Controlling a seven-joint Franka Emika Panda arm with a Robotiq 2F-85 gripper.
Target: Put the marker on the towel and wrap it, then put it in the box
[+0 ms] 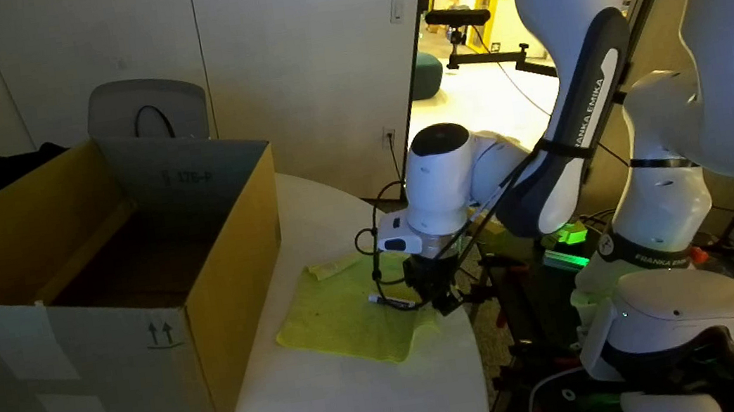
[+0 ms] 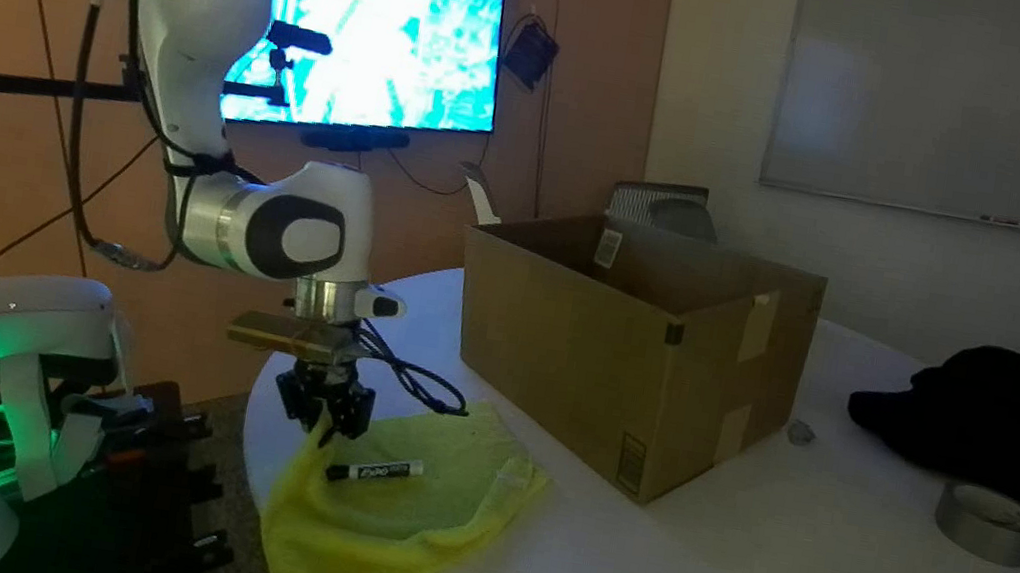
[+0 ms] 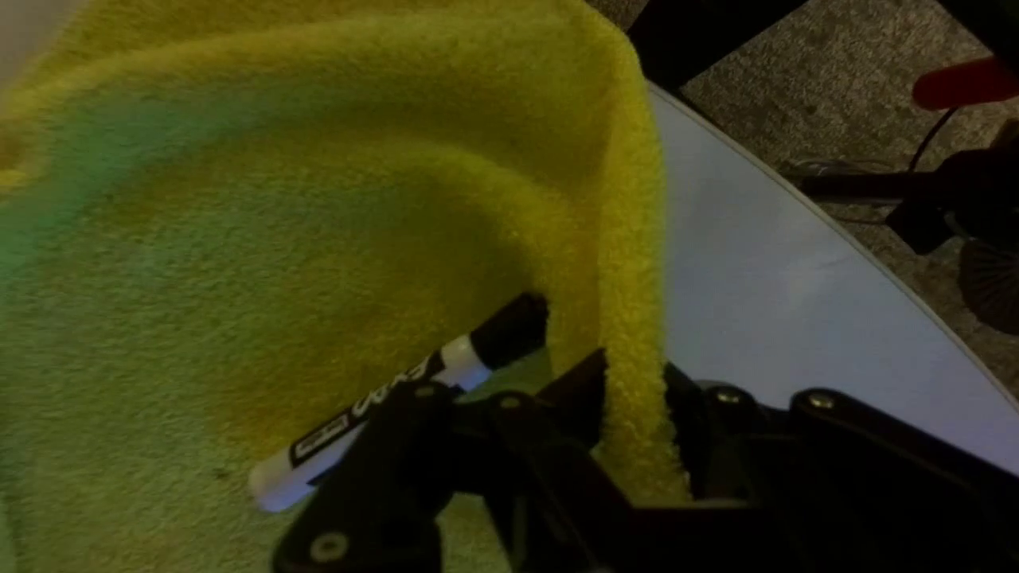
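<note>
The yellow towel (image 1: 346,318) lies on the white table beside the box, and it shows in an exterior view (image 2: 444,454) with one edge lifted. The white marker (image 2: 381,472) with a black cap lies on the towel, also in an exterior view (image 1: 388,300) and the wrist view (image 3: 342,430). My gripper (image 2: 327,429) points down at the towel's edge near the table rim. In the wrist view its fingers (image 3: 637,398) are closed on a raised fold of towel, beside the marker's cap end. The open cardboard box (image 1: 239,286) also stands in an exterior view (image 2: 560,360); its visible inside looks empty.
The table's rounded edge (image 3: 828,215) runs close by the gripper, with floor beyond. A tape roll (image 2: 987,527) and black cloth (image 2: 996,420) lie on the far side of the box. A chair (image 1: 148,107) stands behind the box.
</note>
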